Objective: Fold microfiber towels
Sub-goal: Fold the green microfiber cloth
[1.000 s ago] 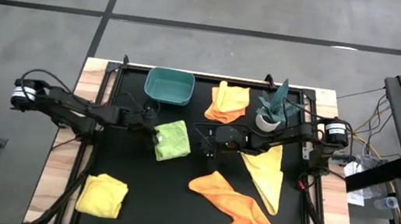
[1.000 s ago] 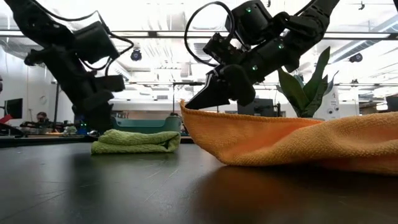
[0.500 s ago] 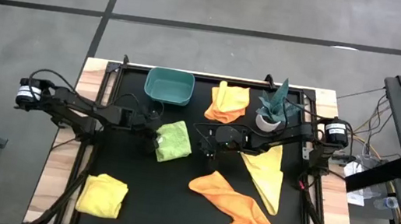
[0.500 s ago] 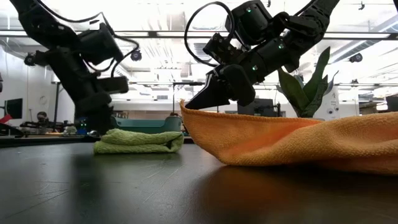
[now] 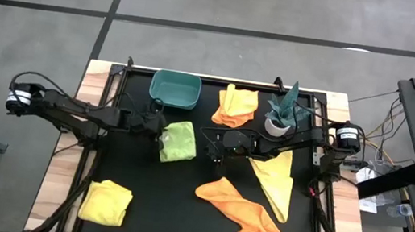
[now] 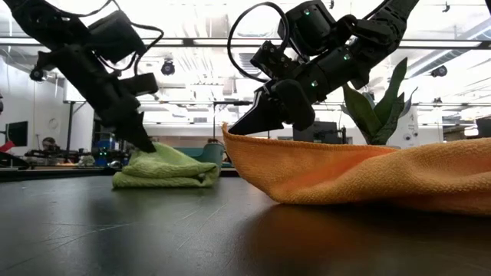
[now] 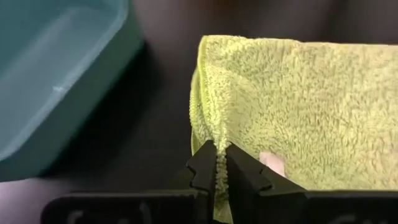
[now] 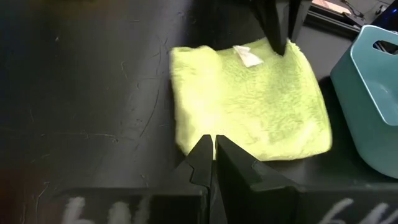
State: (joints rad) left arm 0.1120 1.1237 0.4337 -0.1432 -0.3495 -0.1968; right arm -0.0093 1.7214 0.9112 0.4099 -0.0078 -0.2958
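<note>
1. High view: five microfiber towels lie on the black table. There is one lime green towel at the middle, and two orange ones: a folded orange towel at the back and a long crumpled orange towel at the front. The two yellow ones are a folded yellow towel at the front left and a spread yellow towel on the right. One teal bin and one potted plant stand at the back. The left gripper is at the lime towel's left edge; the right gripper hangs between the lime towel and the crumpled orange one.
2. Low view: the left gripper lifts the lime towel's edge.
3. Left wrist view: the fingers are clenched on a fold of the lime towel, with the bin beside it.
4. Right wrist view: the right gripper is clenched on nothing, just above the table, with the lime towel beyond it.
</note>
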